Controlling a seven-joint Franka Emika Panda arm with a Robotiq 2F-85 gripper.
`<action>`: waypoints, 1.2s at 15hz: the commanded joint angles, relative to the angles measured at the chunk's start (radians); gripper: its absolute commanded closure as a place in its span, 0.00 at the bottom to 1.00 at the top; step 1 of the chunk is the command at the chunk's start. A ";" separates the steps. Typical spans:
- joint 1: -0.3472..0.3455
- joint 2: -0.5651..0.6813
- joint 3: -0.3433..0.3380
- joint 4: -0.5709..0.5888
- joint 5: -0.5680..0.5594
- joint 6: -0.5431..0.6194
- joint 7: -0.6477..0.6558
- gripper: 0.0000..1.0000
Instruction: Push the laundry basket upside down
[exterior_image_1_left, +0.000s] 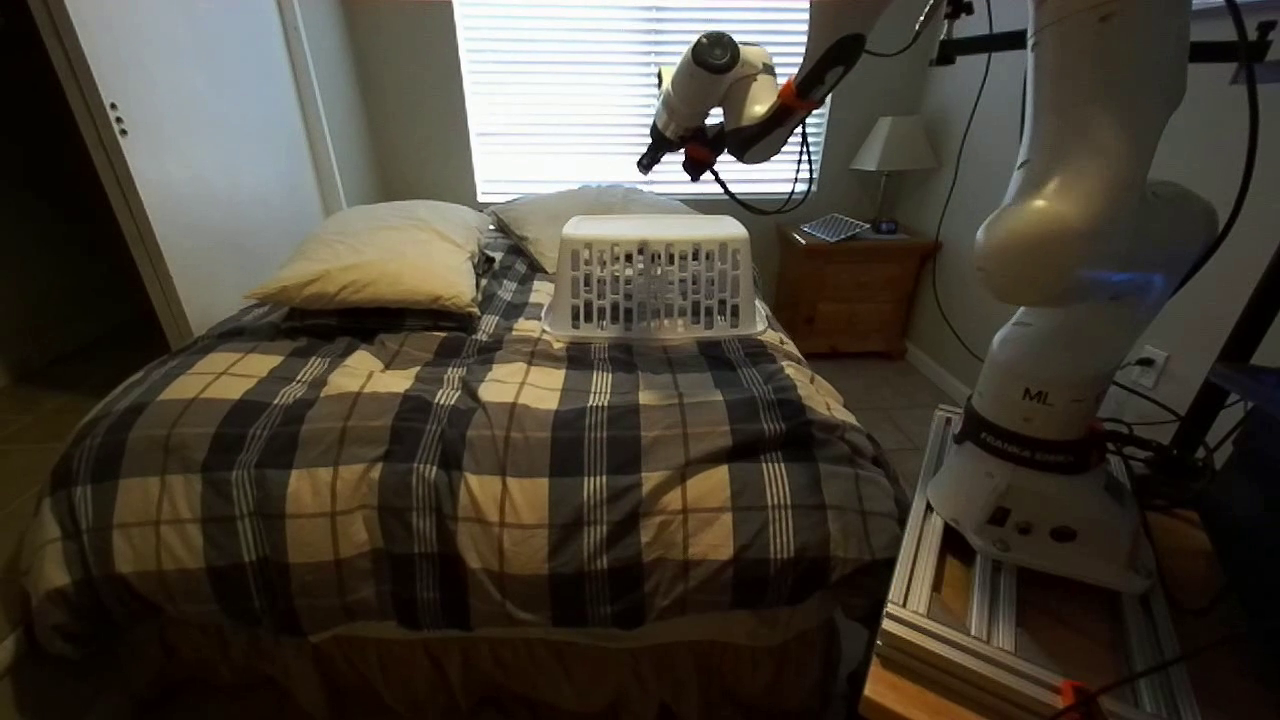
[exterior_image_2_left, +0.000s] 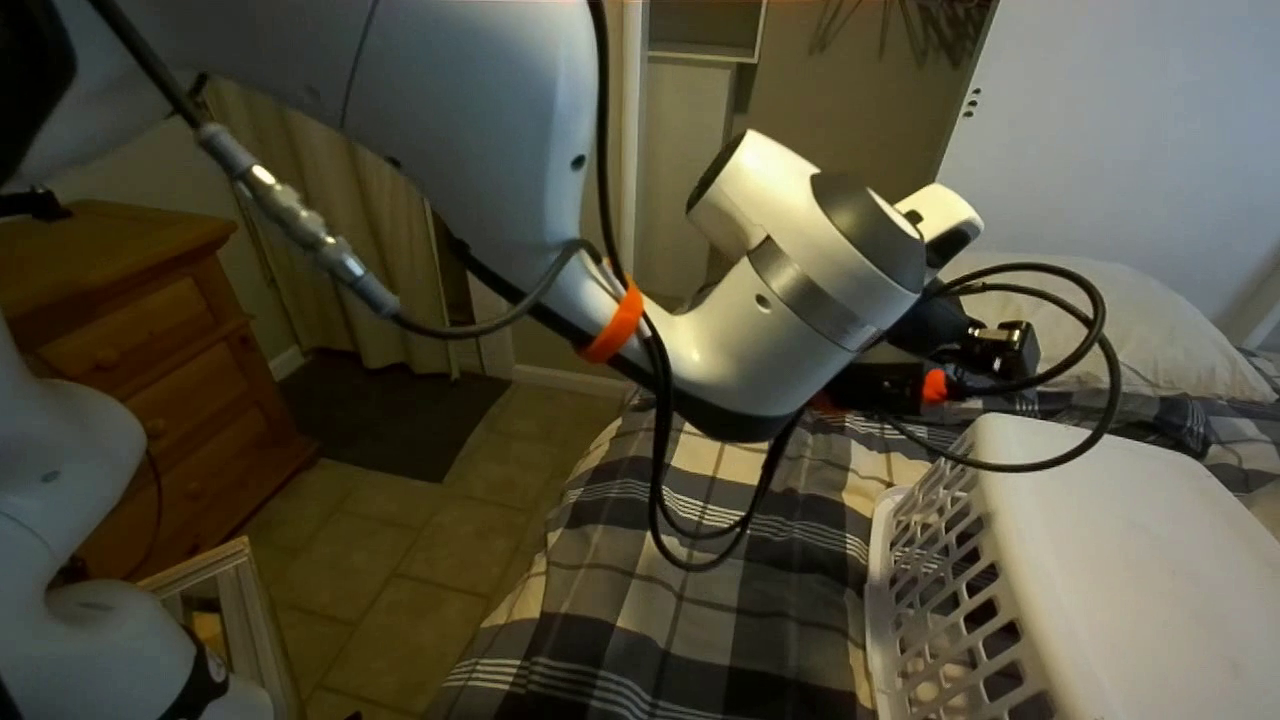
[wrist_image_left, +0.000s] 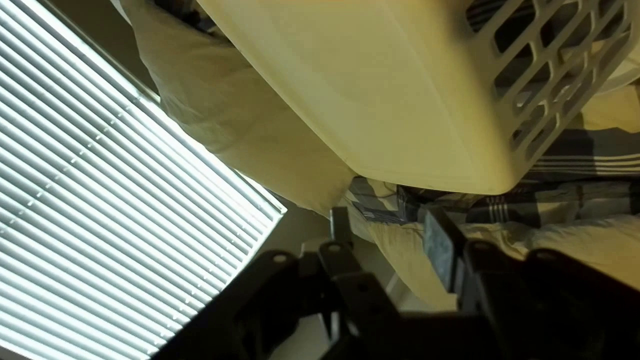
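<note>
The white laundry basket (exterior_image_1_left: 655, 287) stands on the bed with its rim down on the plaid cover and its smooth solid base facing up. Its base and a slotted side also show in an exterior view (exterior_image_2_left: 1130, 545). In the wrist view the basket (wrist_image_left: 380, 95) fills the upper middle and right. My gripper (exterior_image_1_left: 650, 160) is in the air above the basket's base, apart from it. It also shows in an exterior view (exterior_image_2_left: 1018, 350), partly behind cables. In the wrist view the gripper's fingers (wrist_image_left: 387, 220) are spread with nothing between them.
The plaid bed (exterior_image_1_left: 500, 470) lies under the basket. A cream pillow (exterior_image_1_left: 390, 255) is at the head of the bed, and a paler pillow (exterior_image_1_left: 530, 225) lies behind the basket. A window with blinds (exterior_image_1_left: 560, 100) is behind. A nightstand (exterior_image_1_left: 850, 290) with a lamp (exterior_image_1_left: 893, 145) stands beside the bed.
</note>
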 joint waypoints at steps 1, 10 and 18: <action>0.006 -0.128 0.020 -0.130 0.119 -0.089 0.018 0.26; 0.009 -0.261 0.074 -0.271 0.395 -0.221 -0.035 0.00; 0.009 -0.241 0.077 -0.258 0.405 -0.215 -0.022 0.00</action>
